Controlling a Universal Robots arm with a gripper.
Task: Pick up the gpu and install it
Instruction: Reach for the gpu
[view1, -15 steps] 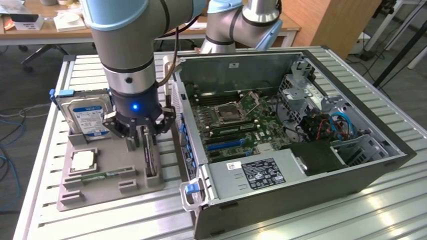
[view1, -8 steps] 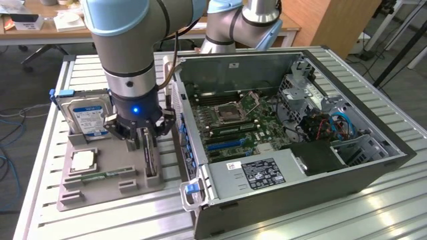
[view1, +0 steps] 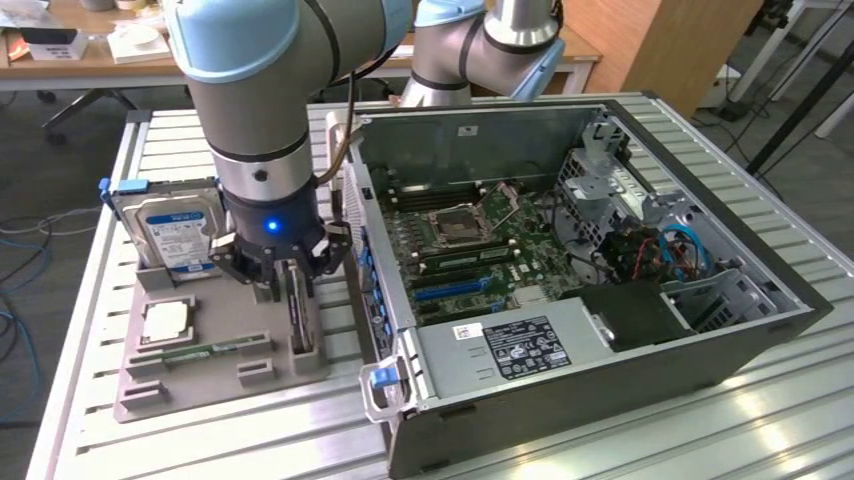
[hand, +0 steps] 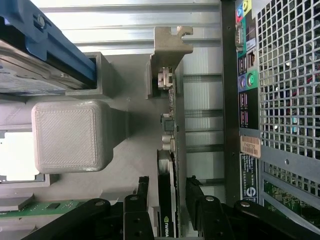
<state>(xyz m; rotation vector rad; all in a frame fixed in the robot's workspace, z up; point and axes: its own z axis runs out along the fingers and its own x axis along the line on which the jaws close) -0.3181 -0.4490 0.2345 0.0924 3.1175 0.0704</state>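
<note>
Wrist view: claw (hand: 168, 186) wide, straddling upright gpu (hand: 167, 160), gaps both sides. Exterior view: grey tray (view1: 200, 385) holds gpu, hard drive (view1: 174, 232), memory stick (view1: 214, 352).

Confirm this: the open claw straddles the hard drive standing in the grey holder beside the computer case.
No. The wrist view shows the open claw straddling the gpu, not the hard drive, standing in the grey holder beside the computer case.

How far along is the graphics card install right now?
Done: the gripper is lined up over the gpu, which stands on edge in the gray holder. In hand: open jaws straddle the card, not closed on it. Left: gpu not yet lifted or seated in the open computer case.
</note>
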